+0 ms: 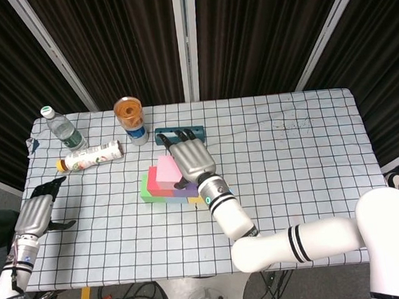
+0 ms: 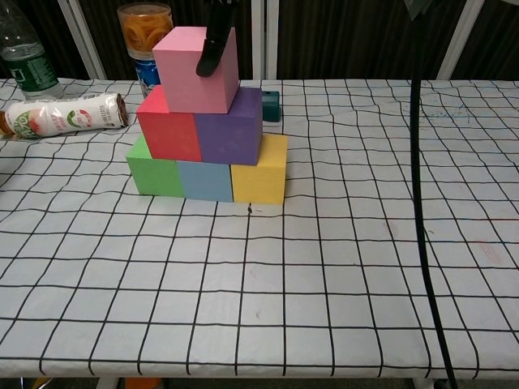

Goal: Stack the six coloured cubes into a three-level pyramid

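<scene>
Pyramid of six cubes near the table's back-left, right robot hand (image 1: 188,159) on the top cube.

The pink cube (image 2: 195,70) sits on the red cube (image 2: 169,126) and purple cube (image 2: 229,127), which rest on the green cube (image 2: 155,175), blue cube (image 2: 204,180) and yellow cube (image 2: 259,173). The right robot hand lies over the pink cube, a dark fingertip (image 2: 209,58) touching its front face; a full grip cannot be told. The left robot hand (image 1: 37,209) hangs at the table's (image 1: 301,175) left edge, fingers loosely spread, holding nothing. Two bottles (image 1: 90,156) and a can (image 1: 131,118) lie toward the back-left corner.
</scene>
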### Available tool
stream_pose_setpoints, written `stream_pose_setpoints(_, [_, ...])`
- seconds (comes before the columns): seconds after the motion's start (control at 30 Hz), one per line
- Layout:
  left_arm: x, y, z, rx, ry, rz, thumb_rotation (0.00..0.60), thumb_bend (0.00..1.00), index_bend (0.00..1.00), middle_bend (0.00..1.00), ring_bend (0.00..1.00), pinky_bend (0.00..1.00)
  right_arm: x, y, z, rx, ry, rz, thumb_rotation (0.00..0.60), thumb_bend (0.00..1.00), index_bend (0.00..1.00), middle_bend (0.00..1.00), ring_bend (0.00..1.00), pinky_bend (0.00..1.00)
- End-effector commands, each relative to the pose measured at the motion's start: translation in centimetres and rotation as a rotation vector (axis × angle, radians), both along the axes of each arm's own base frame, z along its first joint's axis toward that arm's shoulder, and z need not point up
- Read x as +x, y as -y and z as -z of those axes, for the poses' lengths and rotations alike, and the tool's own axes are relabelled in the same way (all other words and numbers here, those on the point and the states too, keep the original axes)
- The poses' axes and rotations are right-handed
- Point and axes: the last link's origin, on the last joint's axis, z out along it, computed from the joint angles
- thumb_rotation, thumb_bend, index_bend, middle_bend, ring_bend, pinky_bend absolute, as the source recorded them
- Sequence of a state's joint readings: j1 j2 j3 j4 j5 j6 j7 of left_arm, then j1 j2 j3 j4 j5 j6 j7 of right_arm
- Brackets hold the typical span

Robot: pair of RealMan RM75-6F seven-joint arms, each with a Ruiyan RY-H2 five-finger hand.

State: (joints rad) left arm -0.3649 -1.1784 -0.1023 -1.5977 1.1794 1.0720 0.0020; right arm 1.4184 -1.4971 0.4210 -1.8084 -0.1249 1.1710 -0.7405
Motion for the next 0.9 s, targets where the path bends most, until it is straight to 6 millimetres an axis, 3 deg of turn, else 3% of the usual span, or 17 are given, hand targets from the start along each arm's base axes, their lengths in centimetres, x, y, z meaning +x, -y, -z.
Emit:
stream_pose_setpoints(0.03, [-0.1,0.0,0.0,-0.002,-0.001,-0.002,0.600,0.09,0.07,0.07,0.08,0.09,0.0,0.0,0.0,0.001,0.001,0.002,0.600,0.06,0.00,0.45,0.05,0.00])
stream_pose_setpoints(0.47, [-0.1,0.0,0.0,0.004,-0.002,0.002,0.600,0.09,0.07,0.07,0.08,0.09,-0.1,-0.4,-0.3,0.020,0.011,-0.006,0.600,0.05,0.00,0.17,0.00,0.00])
stream_pose_setpoints(0.6, [0.0,-0.1,-0.3,0.015,-0.008,0.004,0.600,0.09,0.07,0.07,0.08,0.09,-0.4,-0.6,-2.1,0.014,0.069,-0.015,0.600,0.05,0.00,0.11,0.00,0.00])
stream_pose_setpoints(0.67, [-0.1,0.0,-0.6,0.029,-0.017,0.005,0.600,0.09,0.07,0.07,0.08,0.09,-1.5,-0.7,-3.6,-0.011,0.103,-0.013,0.600,0.05,0.00,0.10,0.00,0.00])
stream_pose_setpoints(0.73, [-0.4,0.1,-1.0,0.055,-0.030,0.003,0.600,0.09,0.07,0.07,0.08,0.08,-3.9,-1.0,-5.6,-0.040,0.124,0.001,0.600,0.05,0.00,0.10,0.00,0.00])
stream_pose_setpoints(0.9, [-1.4,0.7,-2.0,0.136,-0.049,0.002,0.600,0.09,0.07,0.07,0.08,0.08,-12.5,-2.0,-10.1,-0.164,0.160,0.044,0.600,0.09,0.00,0.13,0.00,0.00])
